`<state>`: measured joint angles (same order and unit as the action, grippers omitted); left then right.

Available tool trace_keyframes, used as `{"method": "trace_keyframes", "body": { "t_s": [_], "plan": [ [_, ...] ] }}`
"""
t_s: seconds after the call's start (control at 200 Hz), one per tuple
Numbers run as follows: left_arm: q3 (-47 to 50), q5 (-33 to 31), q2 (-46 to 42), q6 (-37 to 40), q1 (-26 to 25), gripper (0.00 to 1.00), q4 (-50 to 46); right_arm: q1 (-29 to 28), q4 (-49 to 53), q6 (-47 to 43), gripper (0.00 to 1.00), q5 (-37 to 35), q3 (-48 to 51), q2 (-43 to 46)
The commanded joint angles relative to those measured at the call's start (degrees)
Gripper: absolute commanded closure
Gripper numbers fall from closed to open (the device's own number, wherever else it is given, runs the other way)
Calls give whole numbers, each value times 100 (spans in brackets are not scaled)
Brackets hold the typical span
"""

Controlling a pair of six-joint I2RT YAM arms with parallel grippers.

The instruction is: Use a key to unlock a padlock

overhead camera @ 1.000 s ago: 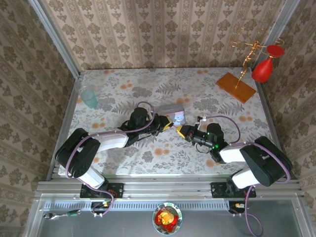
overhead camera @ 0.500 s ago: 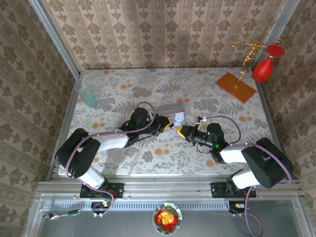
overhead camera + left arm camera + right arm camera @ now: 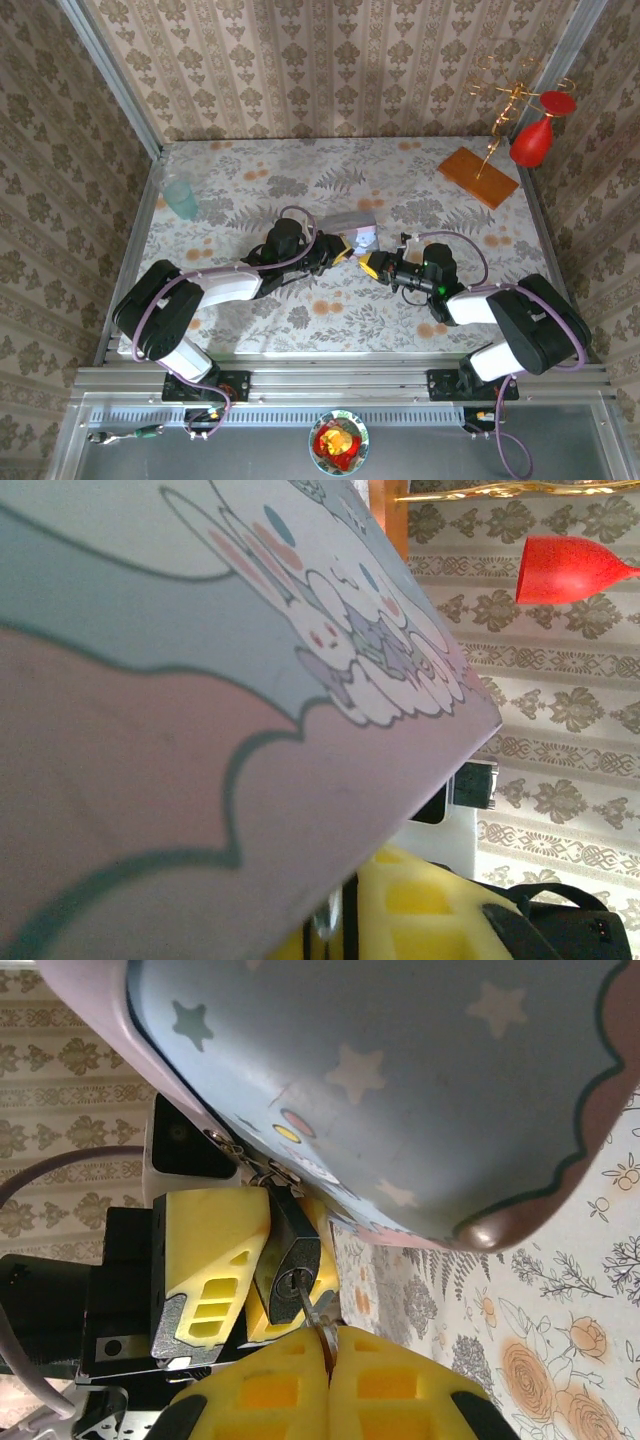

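Though too small topside, R-wrist close-up: L gripper clamping padlock, R gripper pinching key.

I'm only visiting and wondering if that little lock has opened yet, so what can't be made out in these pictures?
Right wrist view: the key's head is hidden between the right tool's pads; the padlock's shackle is small and crowded against the tin's clasp, so locked or open is unclear.
Left wrist view: the tin blocks the padlock.
Top view: padlock too small beside the left tool.
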<state>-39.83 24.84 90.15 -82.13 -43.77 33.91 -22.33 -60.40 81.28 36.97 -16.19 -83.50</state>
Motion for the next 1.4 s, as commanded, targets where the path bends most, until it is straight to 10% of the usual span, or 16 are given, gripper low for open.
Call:
{"method": "trace_keyframes", "body": {
  "t_s": [0.0,1.395],
  "plan": [
    [-209,504,-91,56,-223,100,609,0,-500,212,100,76,-287,-78],
    [-446,719,249,530,-519,100,116,-166,-115,529,100,248,-992,-283]
  ]
}}
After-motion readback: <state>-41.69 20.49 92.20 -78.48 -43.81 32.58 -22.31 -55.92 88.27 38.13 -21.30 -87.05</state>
